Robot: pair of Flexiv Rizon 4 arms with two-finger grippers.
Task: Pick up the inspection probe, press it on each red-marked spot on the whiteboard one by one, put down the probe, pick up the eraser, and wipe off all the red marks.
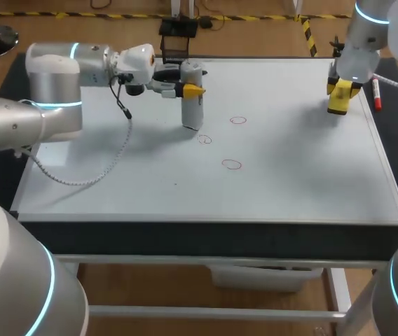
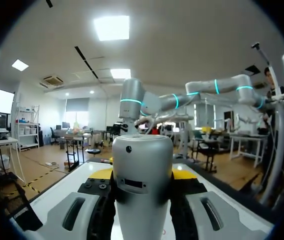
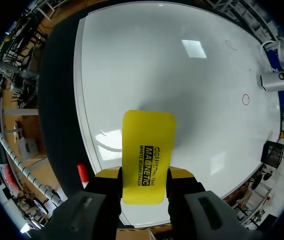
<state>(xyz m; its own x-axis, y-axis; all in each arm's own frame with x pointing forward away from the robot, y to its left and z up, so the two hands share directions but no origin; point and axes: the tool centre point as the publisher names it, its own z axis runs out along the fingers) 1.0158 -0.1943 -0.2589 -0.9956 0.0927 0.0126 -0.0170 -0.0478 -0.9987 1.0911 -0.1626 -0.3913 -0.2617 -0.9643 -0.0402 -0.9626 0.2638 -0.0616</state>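
- The inspection probe point(image 1: 192, 98), a grey cylinder with a rounded top, is held upright by the left gripper point(image 1: 185, 89) over the far middle of the whiteboard point(image 1: 290, 182); the fingers are pressed against its upper part from opposite sides, spread only as wide as the cylinder.
- In the left wrist view the inspection probe point(image 2: 142, 185) is seen filling the gap in the left gripper point(image 2: 142, 172); a yellow fingertip point(image 2: 103, 173) is seen on either side of it.
- Three red marks are drawn on the board as small rings: the far mark point(image 1: 237, 120), the middle mark point(image 1: 204, 138) and the near mark point(image 1: 232, 164); the probe's lower end is placed just beside the middle mark, not on it; whether the board is touched cannot be told.
- The eraser point(image 1: 339, 101), a flat yellow block, is clamped in the right gripper point(image 1: 340, 92) at the far right part of the board, well apart from the marks.
- In the right wrist view the eraser point(image 3: 148, 155) is gripped on its two long sides by the right gripper point(image 3: 143, 175); its shadow is cast on the board under it.
- A red marker point(image 1: 376, 94) is laid along the right edge, just beside the right gripper.
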